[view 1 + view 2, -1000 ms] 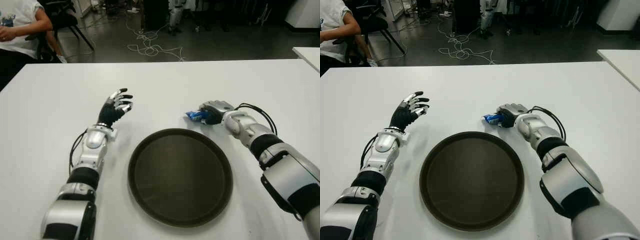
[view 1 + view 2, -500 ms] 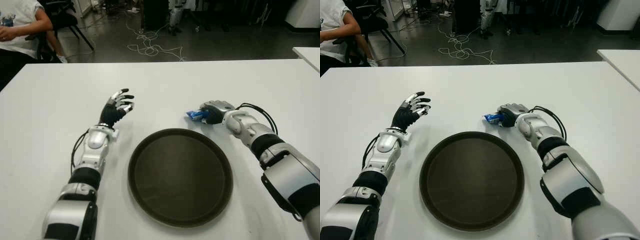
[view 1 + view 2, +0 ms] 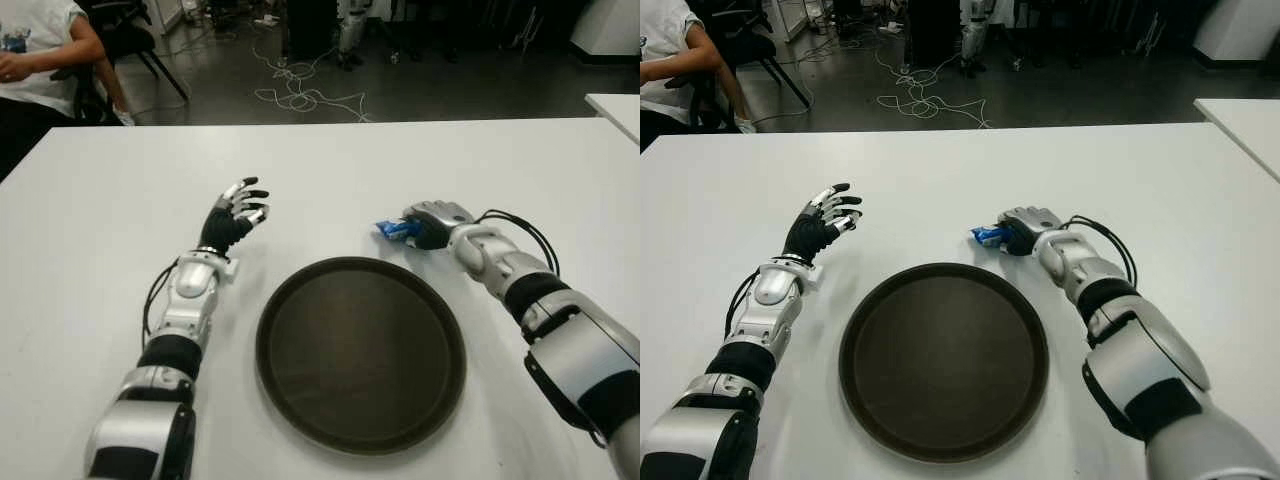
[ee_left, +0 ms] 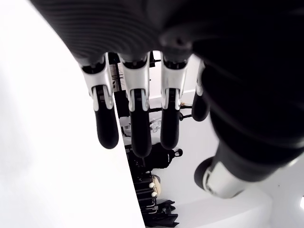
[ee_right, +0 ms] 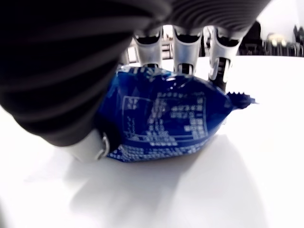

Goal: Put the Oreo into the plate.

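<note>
Right hand curling around the blue Oreo pack just beyond the plate rim, positioned for a short carry inward. Left hand hovering spread, empty, left of plate. Wrist view showing pack still touching table; eye views hiding that.

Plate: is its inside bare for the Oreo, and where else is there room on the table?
The plate is bare throughout. The right hand, shut on the Oreo, sits just beyond its far right rim. The table is bare beyond both hands and between them; the left hand shows left of the plate.
</note>
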{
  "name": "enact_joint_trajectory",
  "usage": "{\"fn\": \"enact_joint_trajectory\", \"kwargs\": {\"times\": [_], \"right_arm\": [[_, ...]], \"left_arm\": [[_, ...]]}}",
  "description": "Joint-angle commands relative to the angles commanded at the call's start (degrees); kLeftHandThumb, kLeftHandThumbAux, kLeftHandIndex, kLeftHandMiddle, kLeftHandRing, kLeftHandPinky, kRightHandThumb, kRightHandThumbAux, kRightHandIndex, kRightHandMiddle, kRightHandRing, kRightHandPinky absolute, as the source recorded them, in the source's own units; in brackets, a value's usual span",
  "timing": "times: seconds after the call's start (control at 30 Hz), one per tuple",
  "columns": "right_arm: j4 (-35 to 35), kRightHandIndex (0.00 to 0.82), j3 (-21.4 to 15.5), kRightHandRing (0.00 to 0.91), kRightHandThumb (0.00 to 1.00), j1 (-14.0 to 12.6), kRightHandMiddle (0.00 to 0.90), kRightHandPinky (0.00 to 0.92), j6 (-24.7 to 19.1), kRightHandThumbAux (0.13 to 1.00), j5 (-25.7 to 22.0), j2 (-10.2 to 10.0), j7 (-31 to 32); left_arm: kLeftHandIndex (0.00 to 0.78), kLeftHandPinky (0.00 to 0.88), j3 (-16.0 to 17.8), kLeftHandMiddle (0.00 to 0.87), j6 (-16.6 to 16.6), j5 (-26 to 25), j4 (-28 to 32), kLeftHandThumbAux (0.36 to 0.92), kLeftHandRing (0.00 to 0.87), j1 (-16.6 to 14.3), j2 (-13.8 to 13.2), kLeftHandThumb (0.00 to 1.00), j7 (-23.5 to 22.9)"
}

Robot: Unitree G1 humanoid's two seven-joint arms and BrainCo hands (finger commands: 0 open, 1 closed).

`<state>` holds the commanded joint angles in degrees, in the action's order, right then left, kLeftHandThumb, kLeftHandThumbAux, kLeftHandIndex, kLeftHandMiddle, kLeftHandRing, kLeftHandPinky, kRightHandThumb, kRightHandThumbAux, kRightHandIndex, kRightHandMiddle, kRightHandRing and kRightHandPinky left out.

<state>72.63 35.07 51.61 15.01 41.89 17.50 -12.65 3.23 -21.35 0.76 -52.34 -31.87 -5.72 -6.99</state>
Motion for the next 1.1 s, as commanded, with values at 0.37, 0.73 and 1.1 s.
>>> {"fn": "enact_joint_trajectory", "kwargs": {"times": [0.37,0.73,1.1], "right_arm": [[-13.83,0.391,-4.4,0.44,0.825,-5.56,0.474,0.416,3.35,0.696,-1.01,5.38,-11.63],[-27.78,0.378,-10.75,0.59,0.827,-10.96,0.54,0.579,7.45,0.696,-2.32,7.13,-17.57],[-39.37,0.404,-13.76,0.699,0.835,-16.16,0.578,0.677,10.95,0.689,-0.57,9.01,-20.99]], "left_arm": [[0.169,0.319,0.33,0.283,0.1,-0.1,-1.33,0.748,0.298,-0.61,-0.17,0.317,-0.21],[0.167,0.315,0.55,0.28,0.48,-0.09,-1.11,0.777,0.292,-0.55,-0.07,0.371,0.36],[0.168,0.319,0.37,0.278,0.81,0.19,0.1,0.78,0.293,0.04,0.15,0.375,1.18]]}}
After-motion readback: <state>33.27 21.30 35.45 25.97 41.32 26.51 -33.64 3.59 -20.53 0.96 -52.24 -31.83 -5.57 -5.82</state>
